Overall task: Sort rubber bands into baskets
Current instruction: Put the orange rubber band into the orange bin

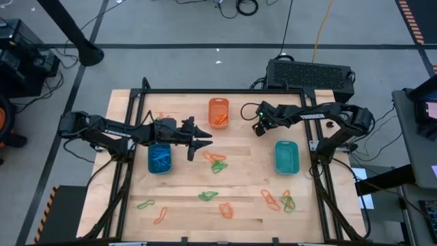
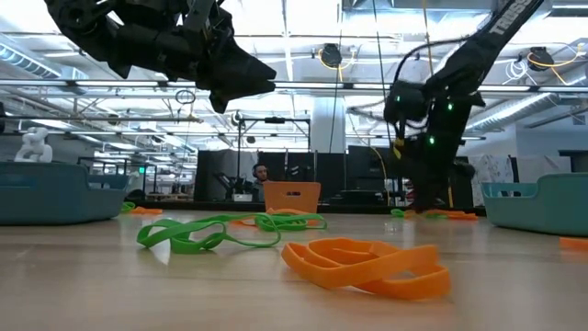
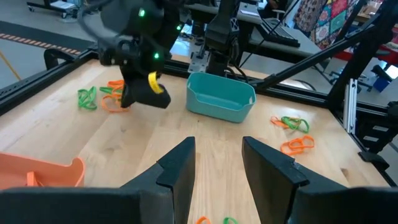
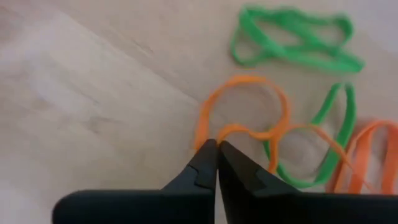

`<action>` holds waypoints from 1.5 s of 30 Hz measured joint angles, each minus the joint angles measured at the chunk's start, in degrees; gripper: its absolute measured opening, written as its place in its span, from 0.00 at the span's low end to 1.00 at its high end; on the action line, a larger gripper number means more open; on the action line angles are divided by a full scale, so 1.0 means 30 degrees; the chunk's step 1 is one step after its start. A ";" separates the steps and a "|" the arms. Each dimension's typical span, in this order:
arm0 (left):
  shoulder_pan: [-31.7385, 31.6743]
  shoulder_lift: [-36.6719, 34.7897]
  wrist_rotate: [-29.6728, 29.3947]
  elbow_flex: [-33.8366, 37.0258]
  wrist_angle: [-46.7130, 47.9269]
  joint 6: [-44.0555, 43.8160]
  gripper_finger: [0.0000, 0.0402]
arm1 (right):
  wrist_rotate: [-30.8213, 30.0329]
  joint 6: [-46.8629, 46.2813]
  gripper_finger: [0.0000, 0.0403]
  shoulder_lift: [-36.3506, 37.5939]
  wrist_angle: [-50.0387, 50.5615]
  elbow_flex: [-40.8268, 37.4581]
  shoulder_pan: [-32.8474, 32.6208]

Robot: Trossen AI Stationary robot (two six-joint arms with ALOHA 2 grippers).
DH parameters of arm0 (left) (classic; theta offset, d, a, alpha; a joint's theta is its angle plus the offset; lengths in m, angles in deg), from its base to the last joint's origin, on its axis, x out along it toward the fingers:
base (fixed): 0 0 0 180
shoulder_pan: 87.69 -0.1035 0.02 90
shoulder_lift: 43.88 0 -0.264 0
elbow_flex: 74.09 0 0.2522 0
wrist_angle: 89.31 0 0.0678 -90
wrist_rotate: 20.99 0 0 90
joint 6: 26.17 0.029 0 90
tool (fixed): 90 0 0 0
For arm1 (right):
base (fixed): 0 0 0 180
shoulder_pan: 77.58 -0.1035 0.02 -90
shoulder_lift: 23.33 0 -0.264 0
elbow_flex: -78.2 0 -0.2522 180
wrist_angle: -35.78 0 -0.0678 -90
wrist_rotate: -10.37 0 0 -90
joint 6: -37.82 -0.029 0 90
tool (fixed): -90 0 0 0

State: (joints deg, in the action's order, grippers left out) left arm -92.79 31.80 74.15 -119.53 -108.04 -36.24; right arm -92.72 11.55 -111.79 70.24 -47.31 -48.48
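The thin elastic rubber bands lie scattered over the pale wooden bench [image 1: 239,198] as small loops of orange and green, many twisted or tangled together. A green-and-orange tangle [image 1: 217,162] sits near the middle of the bench. A green loop [image 1: 145,203] and an orange loop [image 1: 161,216] lie toward the near left edge, a green band [image 1: 207,195] and an orange one [image 1: 226,210] near the front centre, and an orange-and-green cluster [image 1: 280,200] toward the front right.

The small orange rounded-rectangular plastic basket [image 1: 218,113] stands at the far centre with orange bands inside. The blue plastic basket [image 1: 160,158] stands on the left holding blue bands. The teal-green plastic basket [image 1: 286,156] stands on the right.

In the right wrist view, several flat loops overlap on the wood: an orange ring [image 4: 245,115], a folded bright green band [image 4: 292,37], and a second green loop [image 4: 329,137] threaded through more orange.

The right gripper [image 4: 217,155] is down at the bench surface, its fingers pressed together on the edge of the orange ring. In the high view it sits between the orange and teal baskets.

The left gripper [image 1: 205,143] hangs above the bench just right of the blue basket, its fingers [image 3: 180,168] parted with nothing between them.
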 joint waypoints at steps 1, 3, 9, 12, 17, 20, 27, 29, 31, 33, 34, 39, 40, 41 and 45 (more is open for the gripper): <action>0.0000 0.0000 0.0000 -0.0007 0.0007 0.0000 0.34 | 0.0009 0.0124 0.01 0.0398 -0.0124 0.0000 -0.0012; 0.0000 0.0000 0.0000 -0.0007 0.0007 0.0000 0.34 | -0.0001 0.0423 0.00 0.1213 -0.0206 0.0015 -0.0026; 0.0001 0.0072 -0.0015 0.0000 -0.0074 0.0367 0.34 | 0.0679 0.1045 0.00 0.3894 -0.0262 0.0015 -0.0514; 0.0200 0.0874 -0.0311 -0.0003 -0.1041 0.1141 0.34 | 0.2228 0.1324 0.00 0.5060 -0.0592 0.0015 -0.1467; 0.0508 0.3731 -0.0732 -0.0001 -0.5105 -0.0652 0.34 | 0.3994 0.1864 0.00 0.5945 -0.2503 0.0044 -0.4061; 0.0106 0.5753 -0.0905 -0.0409 -0.7675 -0.4096 0.34 | 0.4016 0.2064 0.00 0.5940 -0.3595 0.0044 -0.5686; -0.0262 0.8759 0.2281 -0.1844 -1.0065 -0.8039 0.34 | 0.3947 0.2179 0.00 0.5748 -0.5168 0.0044 -0.8666; -0.0233 0.9308 0.2288 -0.2392 -1.0120 -0.8454 0.34 | 0.3936 0.2123 0.00 0.5748 -0.5516 0.0044 -0.9260; -0.0155 0.9802 0.2288 -0.2720 -1.0017 -0.8716 0.34 | 0.3863 0.2060 0.00 0.5763 -0.5920 0.0044 -0.9703; -0.0080 1.0230 0.2369 -0.3132 -1.0009 -0.9063 0.34 | 0.3589 0.2046 0.00 0.5763 -0.5987 0.0044 -1.0057; -0.0036 1.0379 0.2593 -0.3296 -1.0013 -0.9169 0.34 | 0.3331 0.2003 0.00 0.5763 -0.5970 0.0044 -1.0218; 0.0246 1.0630 0.3337 -0.3899 -1.0043 -0.9044 0.34 | 0.2800 0.2009 0.00 0.5763 -0.5971 0.0044 -1.0598; 0.0291 1.0630 0.3337 -0.3912 -1.0061 -0.8964 0.34 | 0.2792 0.2016 0.00 0.5763 -0.5970 0.0044 -1.0632; 0.0331 1.0630 0.3337 -0.3912 -1.0061 -0.8896 0.34 | 0.2778 0.2019 0.00 0.5763 -0.5970 0.0044 -1.0634; 0.0346 1.0630 0.3344 -0.3908 -0.9929 -0.8203 0.34 | 0.2758 0.2067 0.00 0.5763 -0.5928 0.0044 -1.0627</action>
State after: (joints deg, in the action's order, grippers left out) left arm -91.76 63.69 84.19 -131.25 -137.83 -60.85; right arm -84.44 17.75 -94.50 52.46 -47.18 -80.36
